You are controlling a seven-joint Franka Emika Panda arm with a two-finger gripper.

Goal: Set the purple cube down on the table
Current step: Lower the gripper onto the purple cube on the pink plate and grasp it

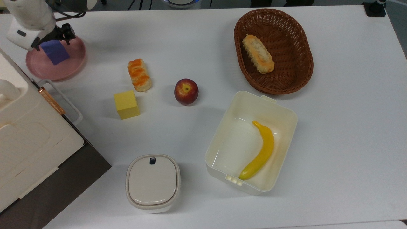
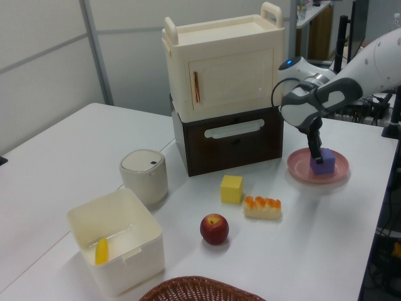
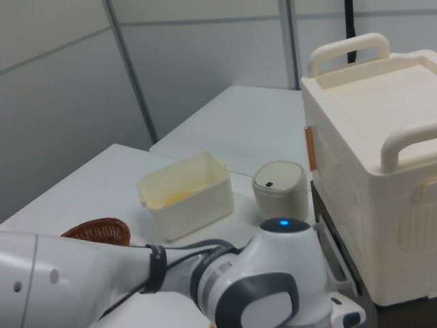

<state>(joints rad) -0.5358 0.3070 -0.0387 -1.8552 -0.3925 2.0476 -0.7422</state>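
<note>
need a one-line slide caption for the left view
Gripper lowered onto the purple cube on the pink plate.

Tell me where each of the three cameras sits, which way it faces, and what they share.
Top view: overhead, looking straight down at the table; the gripper is over the purple cube.
Left view: low at the basket end, facing the cabinet; arm and gripper at the cube.
Right view: behind the arm, facing the white bin.
Shared: top and left views show cube on pink plate.
</note>
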